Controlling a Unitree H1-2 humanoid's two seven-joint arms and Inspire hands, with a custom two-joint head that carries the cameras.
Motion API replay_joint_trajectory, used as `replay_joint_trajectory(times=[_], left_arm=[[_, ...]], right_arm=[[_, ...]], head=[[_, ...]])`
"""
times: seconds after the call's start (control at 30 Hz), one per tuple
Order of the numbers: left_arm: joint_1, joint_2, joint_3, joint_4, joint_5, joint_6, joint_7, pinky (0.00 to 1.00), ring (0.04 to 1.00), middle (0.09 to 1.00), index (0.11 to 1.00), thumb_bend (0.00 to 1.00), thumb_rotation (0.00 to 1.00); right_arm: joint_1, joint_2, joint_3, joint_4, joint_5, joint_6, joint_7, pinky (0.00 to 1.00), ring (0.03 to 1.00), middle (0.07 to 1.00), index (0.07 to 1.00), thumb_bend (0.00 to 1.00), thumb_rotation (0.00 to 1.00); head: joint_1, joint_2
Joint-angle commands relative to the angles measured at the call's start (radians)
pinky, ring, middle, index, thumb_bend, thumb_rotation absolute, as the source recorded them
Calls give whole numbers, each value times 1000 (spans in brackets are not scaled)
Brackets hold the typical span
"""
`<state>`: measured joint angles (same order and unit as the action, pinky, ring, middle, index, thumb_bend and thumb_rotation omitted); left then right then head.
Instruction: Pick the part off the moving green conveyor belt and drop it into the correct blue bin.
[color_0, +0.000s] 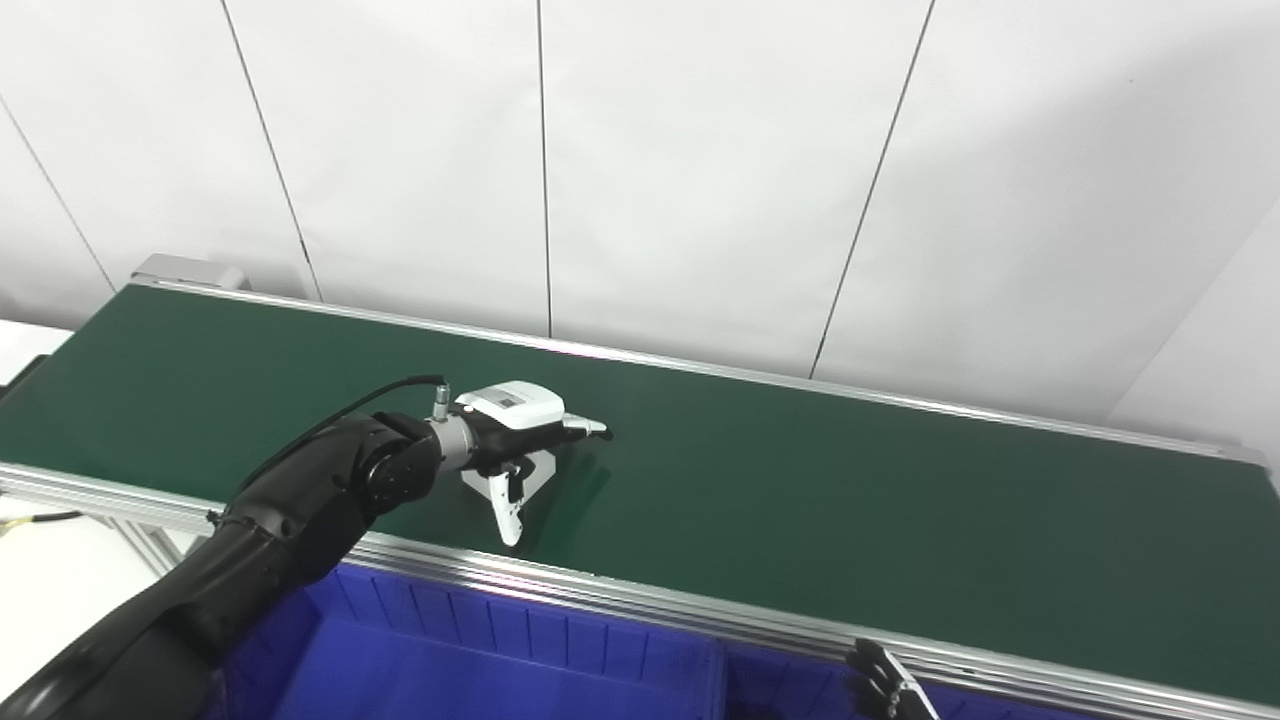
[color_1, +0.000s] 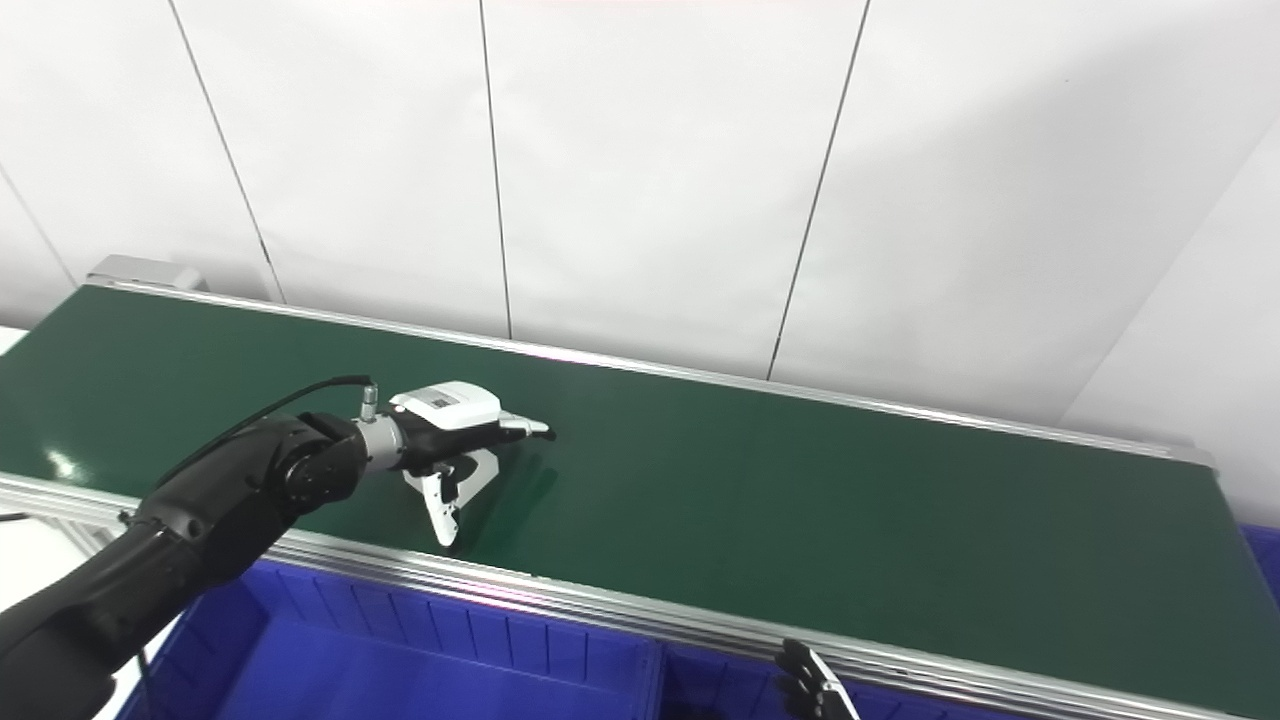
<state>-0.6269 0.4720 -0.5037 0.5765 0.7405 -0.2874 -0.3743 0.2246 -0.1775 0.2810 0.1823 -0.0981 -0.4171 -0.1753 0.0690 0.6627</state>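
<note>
Part (color_0: 530, 470) sits on the belt (color_0: 800, 480) under the left hand (color_0: 515, 420), whose fingers (color_0: 508, 515) spread around it, not yet closed. Lifting and dropping into a bin (color_0: 480, 660) remain. Right hand (color_0: 890, 685) waits low; its state is unclear.

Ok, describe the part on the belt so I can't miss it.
Start at the long green conveyor belt. Toward its left end, near the front rail, the left hand reaches over it. The white part lies flat under that hand, the only pale object on the belt.
</note>
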Motion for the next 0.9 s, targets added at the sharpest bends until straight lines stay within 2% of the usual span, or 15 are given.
replay_joint_trajectory(times=[0.0,0.07,0.3,0.37,0.4,0.43,0.5,0.53,0.57,0.6,0.67,0.7,0.8,0.83,0.87], left_arm=[[-65,17,3,-13,21,9,8,941,929,946,941,909,43],[-62,18,-6,-9,39,19,14,940,932,947,938,874,11],[-69,14,-19,30,90,41,45,936,938,955,950,812,0],[-73,10,-19,46,95,43,57,925,933,951,947,714,0],[-74,9,-19,52,95,44,61,918,929,948,944,621,0],[-75,6,-16,67,95,36,87,915,927,947,944,590,0],[-77,0,-10,95,93,20,139,865,888,917,914,635,0],[-78,-3,-7,108,92,13,162,770,851,886,885,615,0],[-80,-8,-4,119,92,20,174,737,838,876,875,609,0],[-82,-12,-3,127,92,26,183,659,802,859,864,571,0],[-87,-21,-1,145,91,36,207,578,715,784,835,532,0],[-92,-26,-2,159,94,43,221,498,604,636,790,525,0],[-103,-40,-2,190,88,56,247,419,499,521,730,524,0],[-105,-43,-1,197,82,56,249,430,505,485,614,515,0],[-107,-46,1,205,75,55,252,433,507,473,575,513,0]], right_arm=[[-8,-5,-5,-14,11,-53,0,799,826,855,877,792,917],[-5,-4,-6,-17,9,-53,-4,797,822,852,875,804,925],[1,-4,-10,-24,6,-53,-6,796,824,854,876,817,932],[2,-5,-11,-26,10,-53,-1,800,828,856,878,820,932],[2,-6,-11,-27,11,-53,1,804,830,858,880,812,930],[1,-7,-10,-26,6,-53,-5,805,831,859,881,809,929],[1,-8,-9,-26,1,-53,-10,799,828,858,878,803,935],[1,-8,-10,-26,2,-53,-9,801,830,859,878,806,937],[2,-8,-11,-27,8,-53,-3,802,831,859,878,807,937],[2,-9,-11,-28,12,-53,1,808,835,860,880,805,934],[5,-7,-13,-33,15,-53,3,807,836,860,880,800,928],[6,-6,-15,-34,14,-53,3,809,837,860,879,803,926],[7,-3,-15,-36,10,-53,-1,813,837,861,880,811,926],[7,-3,-15,-36,8,-53,-3,808,832,858,878,809,927],[7,-3,-15,-37,9,-53,-3,807,831,857,878,808,928]], head=[[1,-1],[3,1],[5,4],[5,6],[5,6],[5,7],[6,8],[6,8],[6,9],[6,9],[5,13],[4,13],[3,16],[3,16],[1,17]])
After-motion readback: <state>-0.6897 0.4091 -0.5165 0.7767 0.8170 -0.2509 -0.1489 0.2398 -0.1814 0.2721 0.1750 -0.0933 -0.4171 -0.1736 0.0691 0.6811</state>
